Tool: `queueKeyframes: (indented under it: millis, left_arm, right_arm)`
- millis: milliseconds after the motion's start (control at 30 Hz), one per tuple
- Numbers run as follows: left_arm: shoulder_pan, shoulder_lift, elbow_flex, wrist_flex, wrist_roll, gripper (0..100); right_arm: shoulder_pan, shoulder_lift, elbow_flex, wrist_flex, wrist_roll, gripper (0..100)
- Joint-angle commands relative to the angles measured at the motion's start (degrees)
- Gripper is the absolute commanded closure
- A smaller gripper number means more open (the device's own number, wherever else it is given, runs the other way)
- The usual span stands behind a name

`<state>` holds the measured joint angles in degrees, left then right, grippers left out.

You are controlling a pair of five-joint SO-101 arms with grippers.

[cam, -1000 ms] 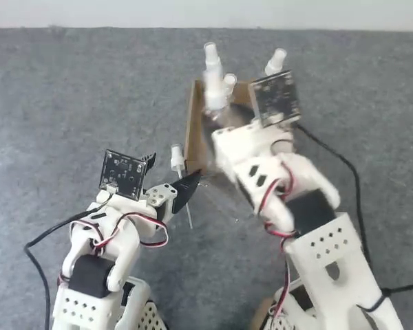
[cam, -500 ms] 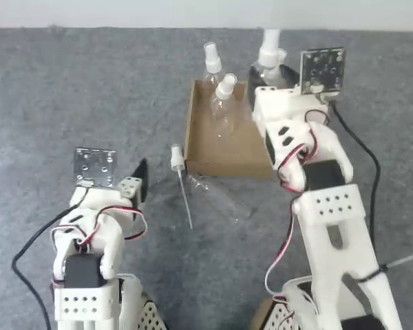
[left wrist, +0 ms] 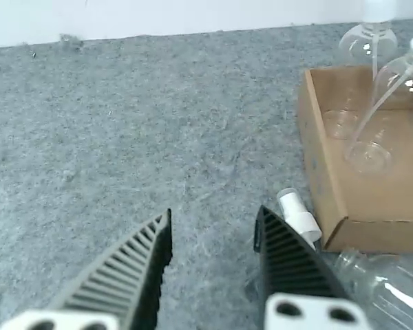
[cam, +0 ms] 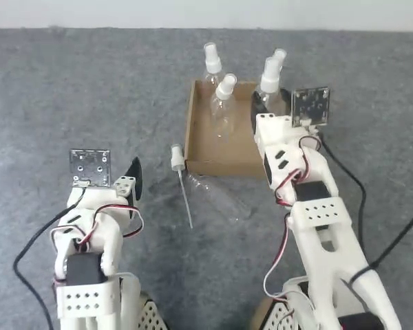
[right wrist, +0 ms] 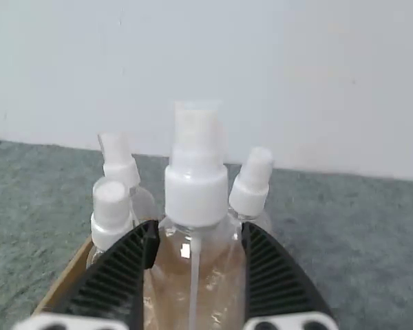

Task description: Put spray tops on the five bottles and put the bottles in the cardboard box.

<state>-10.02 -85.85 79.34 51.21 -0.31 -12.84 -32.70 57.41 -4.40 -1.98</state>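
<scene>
Brown cardboard box [cam: 224, 167]; clear bottles [cam: 224, 113], white spray tops [cam: 177, 157]; grey table [cam: 89, 89].

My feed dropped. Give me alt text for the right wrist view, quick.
The right claw grips a clear bottle with a white spray top, upright between its black fingers. Behind it stand three more spray-topped bottles, with a cardboard box edge beside them on grey carpet.

Looks like a robotics lab bench.
Grey felt mat [cam: 69, 82], plain white wall [cam: 193, 12], bare circuit board [cam: 89, 167] on a printed arm [cam: 89, 240].
</scene>
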Motion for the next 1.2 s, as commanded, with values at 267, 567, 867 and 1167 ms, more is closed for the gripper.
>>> queueKeyframes:
  millis: [267, 567, 867, 1167]
  left_arm:
    - [-0.3, 0.6, -0.3, -1.2, -0.5, 83]
    - [-0.2, 0.6, 0.1, -1.6, -0.5, 83]
    - [-0.2, 0.6, 0.1, -1.6, -0.5, 83]
    - [-0.2, 0.6, 0.1, -1.6, -0.5, 83]
  right_arm:
    - [0.7, 14.1, -3.2, -15.1, 1.6, 99.2]
    - [0.7, 22.1, -3.2, -23.2, 1.6, 99.2]
    - [2.5, 27.1, -3.3, -28.8, 1.4, 99.2]
    - [2.2, 28.3, -4.4, -28.8, 1.1, 99.2]
